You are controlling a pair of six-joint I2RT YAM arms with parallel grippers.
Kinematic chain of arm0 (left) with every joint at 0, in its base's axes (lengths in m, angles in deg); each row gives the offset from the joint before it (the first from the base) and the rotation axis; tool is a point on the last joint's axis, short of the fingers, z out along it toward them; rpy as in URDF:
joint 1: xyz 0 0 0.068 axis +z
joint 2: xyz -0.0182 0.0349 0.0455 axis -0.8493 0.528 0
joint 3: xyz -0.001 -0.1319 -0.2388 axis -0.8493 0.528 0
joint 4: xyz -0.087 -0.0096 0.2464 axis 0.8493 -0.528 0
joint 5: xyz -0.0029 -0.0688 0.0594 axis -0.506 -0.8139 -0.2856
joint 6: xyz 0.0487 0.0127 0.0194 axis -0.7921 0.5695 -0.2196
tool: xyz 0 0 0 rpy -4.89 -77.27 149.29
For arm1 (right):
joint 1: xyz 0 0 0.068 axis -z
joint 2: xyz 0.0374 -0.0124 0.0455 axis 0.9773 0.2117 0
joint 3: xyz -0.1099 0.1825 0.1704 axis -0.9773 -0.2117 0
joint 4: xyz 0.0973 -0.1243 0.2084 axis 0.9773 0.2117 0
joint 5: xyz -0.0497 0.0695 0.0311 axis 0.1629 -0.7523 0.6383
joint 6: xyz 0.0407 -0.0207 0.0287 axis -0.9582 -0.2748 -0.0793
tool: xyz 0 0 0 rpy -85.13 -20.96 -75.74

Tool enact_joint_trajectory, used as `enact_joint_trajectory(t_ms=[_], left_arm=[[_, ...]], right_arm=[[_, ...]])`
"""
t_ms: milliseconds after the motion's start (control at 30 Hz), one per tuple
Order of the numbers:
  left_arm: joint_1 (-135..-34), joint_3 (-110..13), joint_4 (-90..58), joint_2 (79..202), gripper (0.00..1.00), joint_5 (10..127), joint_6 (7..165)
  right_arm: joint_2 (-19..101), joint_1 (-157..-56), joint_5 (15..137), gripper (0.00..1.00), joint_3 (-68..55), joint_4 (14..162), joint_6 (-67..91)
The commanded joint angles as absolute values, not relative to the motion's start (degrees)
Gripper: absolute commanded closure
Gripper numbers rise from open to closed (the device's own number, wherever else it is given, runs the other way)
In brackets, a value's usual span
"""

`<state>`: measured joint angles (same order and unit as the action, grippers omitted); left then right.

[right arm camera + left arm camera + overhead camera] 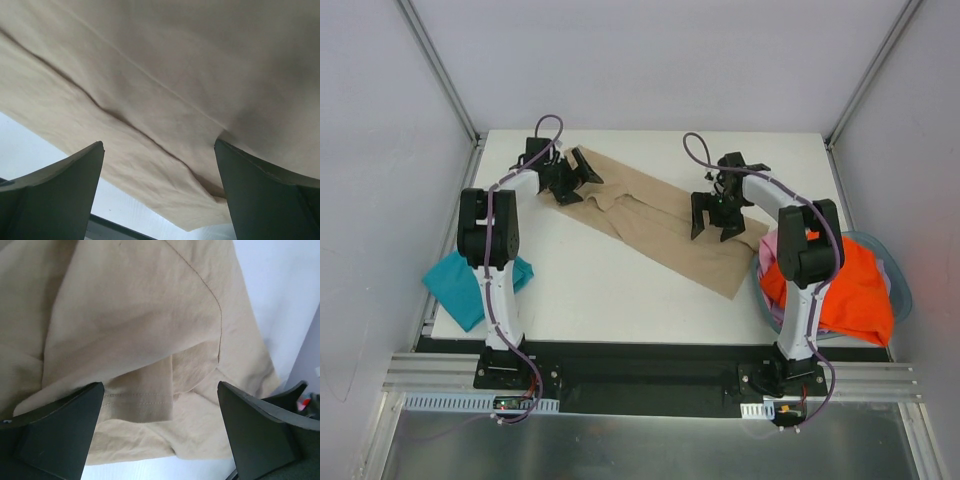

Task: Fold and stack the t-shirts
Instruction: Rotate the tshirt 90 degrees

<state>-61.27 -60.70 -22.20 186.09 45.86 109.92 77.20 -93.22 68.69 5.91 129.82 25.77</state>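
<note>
Top external: tan shirt [650,225] lies mid-fold on tabletop [620,300], I judge; left tool [572,182] and right tool [713,221] both released over it, edge pinches probably needed next.

Lab test cell, white walls [380,150], alu rail [880,380]

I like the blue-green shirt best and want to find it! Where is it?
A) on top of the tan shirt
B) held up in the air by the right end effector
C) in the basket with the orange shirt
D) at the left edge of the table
D: the teal shirt lies over the left edge of the table, far from the basket that holds the orange shirt.
</note>
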Motion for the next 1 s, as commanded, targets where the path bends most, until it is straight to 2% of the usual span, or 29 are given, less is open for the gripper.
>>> enact_joint_trajectory(t_ms=[0,133,300,467,600,733,967], left_arm=[[-59.27,-69.38,-23.26,192.54,0.01,41.95,112.04],[-58.92,-75.28,-23.26,196.58,0.01,41.43,115.38],[-59.36,-87.12,-23.26,203.78,0.01,38.26,119.69],[-63.40,-96.62,-23.26,208.45,0.01,39.40,121.02],[-66.83,-104.45,-23.26,215.03,0.01,41.85,123.21],[-68.93,-111.84,-21.34,220.40,0.01,46.16,126.72],[-69.38,-113.61,3.00,223.14,0.01,42.04,136.65]], right_arm=[[75.92,-95.44,66.16,0.03,2.86,128.32,24.76],[73.46,-99.66,65.10,0.03,-2.76,127.01,23.62],[64.86,-106.24,64.75,0.03,-13.55,124.46,20.64],[57.47,-114.24,61.15,0.03,-20.61,122.08,17.13],[57.28,-122.23,58.16,0.03,-19.30,121.12,15.45],[55.27,-123.57,58.06,0.03,-15.71,119.18,14.47],[49.47,-123.22,67.11,0.03,-11.03,124.01,18.43]])
